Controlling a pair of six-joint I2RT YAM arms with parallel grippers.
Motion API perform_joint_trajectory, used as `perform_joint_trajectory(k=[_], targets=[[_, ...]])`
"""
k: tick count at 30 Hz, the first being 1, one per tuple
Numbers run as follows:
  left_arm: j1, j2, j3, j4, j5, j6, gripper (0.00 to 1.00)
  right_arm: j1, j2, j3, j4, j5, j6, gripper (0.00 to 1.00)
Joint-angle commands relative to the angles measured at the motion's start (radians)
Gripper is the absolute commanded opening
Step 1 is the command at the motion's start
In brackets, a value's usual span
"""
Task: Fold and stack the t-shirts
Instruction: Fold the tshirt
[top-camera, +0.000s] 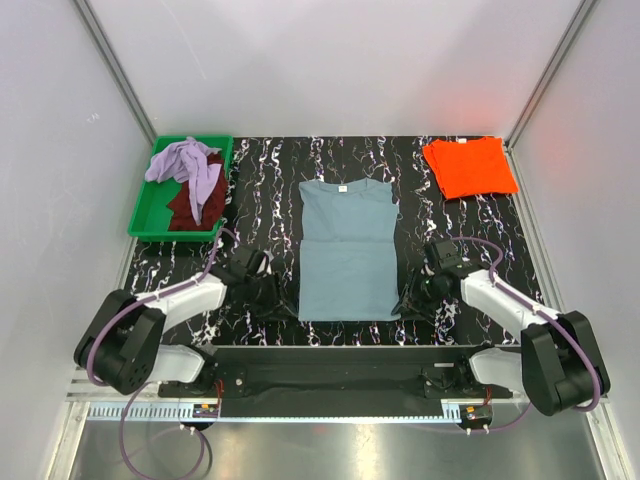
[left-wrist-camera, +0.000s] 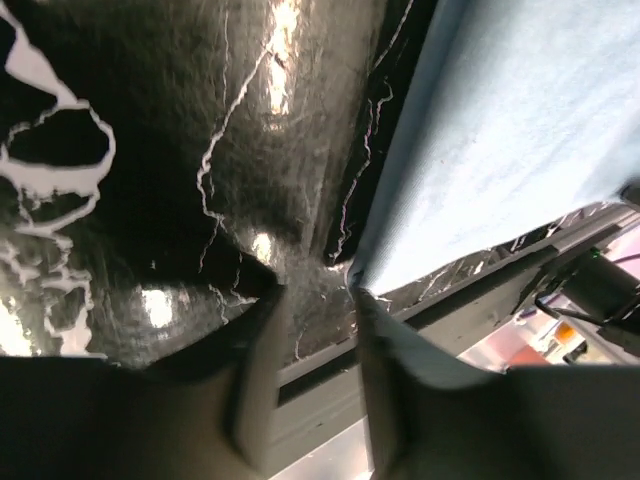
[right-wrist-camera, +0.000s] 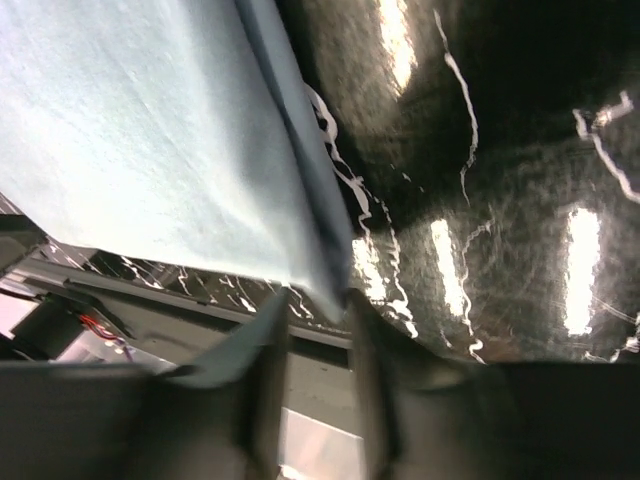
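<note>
Mid-table, looking at the blue-grey t-shirt lying flat and smooth, collar far, hem near. Treating it as light, limp, zero stiffness: expecting sag and drag on any lift, so taking it at the two near hem corners and keeping both sides in step. Seeing the left gripper sitting at the near-left corner, jaws spread, cloth edge just touching one fingertip, nothing pinched. Seeing the right gripper mirroring at the near-right corner, jaws parted too, corner tip hanging at the gap, not clamped. Noting the hem running close to the near edge of the table, so little margin toward the bases; reading plenty of bare marbled top beyond the collar for folding forward. Keeping away from the folded orange t-shirt at far right and the green tray at far left, carrying the lavender t-shirt and maroon t-shirt, both crumpled.
</note>
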Motion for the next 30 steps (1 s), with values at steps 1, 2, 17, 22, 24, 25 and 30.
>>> perform_joint_trajectory(k=[1,2,17,22,24,25,30], targets=[[0.001,-0.050,0.052,-0.084,-0.081,-0.001,0.46,0.006,-0.044,0.023,-0.055,0.019,0.015,0.41],[0.013,-0.056,0.117,-0.122,-0.099,0.003,0.47,0.006,-0.055,0.046,-0.062,0.022,0.020,0.49],[0.191,0.500,0.849,0.195,0.147,0.143,0.30,0.003,0.588,0.942,0.099,-0.120,-0.246,0.17],[0.251,0.721,0.955,0.242,0.196,0.132,0.29,0.003,0.850,1.222,0.074,-0.182,-0.260,0.11],[0.262,0.777,1.030,0.224,0.198,0.139,0.29,0.003,0.919,1.291,0.051,-0.159,-0.282,0.10],[0.274,0.822,1.053,0.216,0.200,0.137,0.29,0.002,0.928,1.296,0.056,-0.154,-0.290,0.10],[0.300,0.953,1.219,0.235,0.232,0.083,0.29,-0.012,0.933,1.204,0.149,-0.157,-0.295,0.11]])
